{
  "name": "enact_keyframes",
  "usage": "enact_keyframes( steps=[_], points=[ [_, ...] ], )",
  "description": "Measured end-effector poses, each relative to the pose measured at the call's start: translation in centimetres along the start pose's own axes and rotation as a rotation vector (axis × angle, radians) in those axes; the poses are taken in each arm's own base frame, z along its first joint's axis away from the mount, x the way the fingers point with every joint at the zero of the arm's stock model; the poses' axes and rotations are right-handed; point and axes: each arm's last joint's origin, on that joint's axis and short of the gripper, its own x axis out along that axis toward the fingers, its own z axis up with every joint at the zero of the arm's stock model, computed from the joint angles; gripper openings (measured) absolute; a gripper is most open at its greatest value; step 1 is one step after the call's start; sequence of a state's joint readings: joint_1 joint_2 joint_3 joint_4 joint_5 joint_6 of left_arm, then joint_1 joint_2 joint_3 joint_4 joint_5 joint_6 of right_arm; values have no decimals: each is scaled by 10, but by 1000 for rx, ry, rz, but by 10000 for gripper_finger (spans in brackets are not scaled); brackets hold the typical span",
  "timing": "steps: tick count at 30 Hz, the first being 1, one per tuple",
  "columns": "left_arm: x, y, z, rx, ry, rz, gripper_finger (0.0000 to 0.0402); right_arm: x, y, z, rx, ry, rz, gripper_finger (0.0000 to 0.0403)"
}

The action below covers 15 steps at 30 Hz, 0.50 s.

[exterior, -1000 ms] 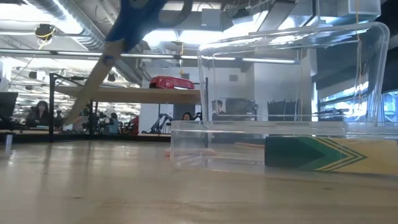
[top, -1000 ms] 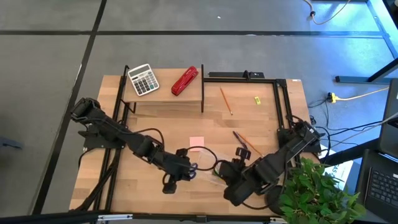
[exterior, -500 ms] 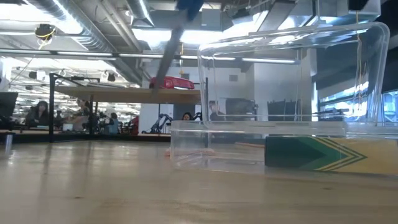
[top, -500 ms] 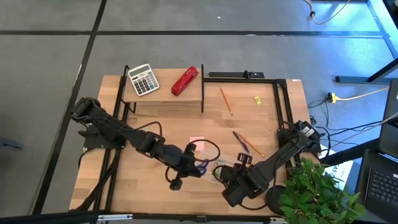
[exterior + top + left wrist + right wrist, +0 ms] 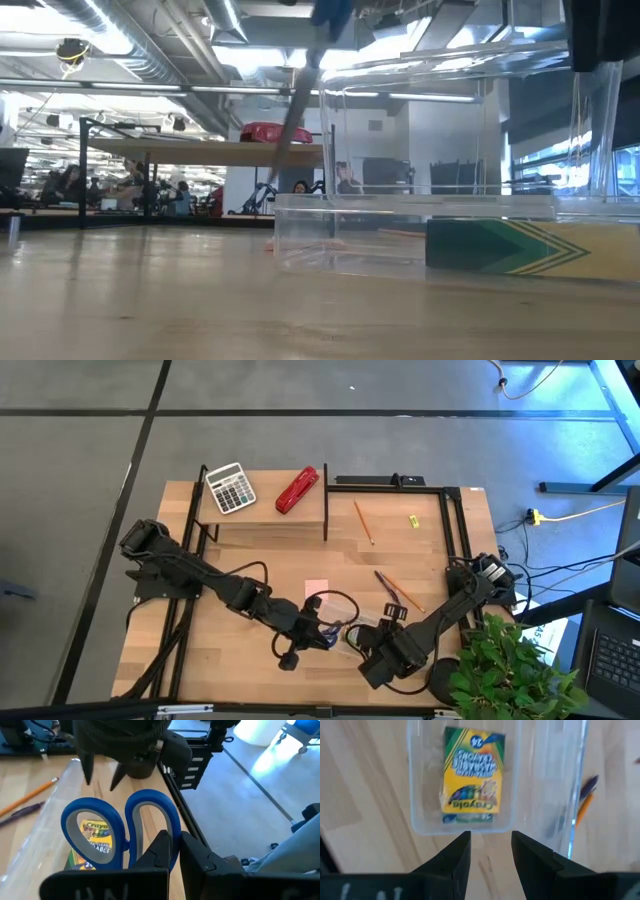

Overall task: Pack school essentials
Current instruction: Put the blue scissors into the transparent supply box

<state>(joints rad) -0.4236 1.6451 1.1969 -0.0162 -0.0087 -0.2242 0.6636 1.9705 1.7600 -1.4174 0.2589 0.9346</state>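
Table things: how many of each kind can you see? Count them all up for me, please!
Orange pencils: 2
Dark pen: 1
Blue-handled scissors: 1
Pink sticky-note pad: 1
Yellow piece: 1
Crayon box: 1
Clear box: 1
Calculator: 1
Red stapler: 1
Total: 10

- You see blue-handled scissors point(image 5: 120, 832), their loops blue outside and grey inside.
- Your crayon box point(image 5: 472, 775) is yellow with green bands and multicoloured print.
- The container point(image 5: 540, 780) is clear.
- Sticky-note pad point(image 5: 316, 590): pink.
- Stapler point(image 5: 297, 489): red.
- Calculator point(image 5: 230, 488): white-grey.
- Table point(image 5: 240, 550): pale wood grain.
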Motion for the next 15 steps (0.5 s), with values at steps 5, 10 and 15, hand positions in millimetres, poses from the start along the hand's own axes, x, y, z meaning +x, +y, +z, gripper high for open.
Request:
enact_keyframes(
  steps=[5, 10, 15],
  points=[
    [7, 2, -4, 41, 4, 4, 7, -2, -4, 1, -3, -24, -43, 145],
    [13, 6, -6, 51, 9, 18, 7, -2, -6, 1, -5, -14, -58, 145],
    [24, 8, -16, 51, 48, 27, 7, -2, -6, 1, -6, -11, -61, 145]
  ],
)
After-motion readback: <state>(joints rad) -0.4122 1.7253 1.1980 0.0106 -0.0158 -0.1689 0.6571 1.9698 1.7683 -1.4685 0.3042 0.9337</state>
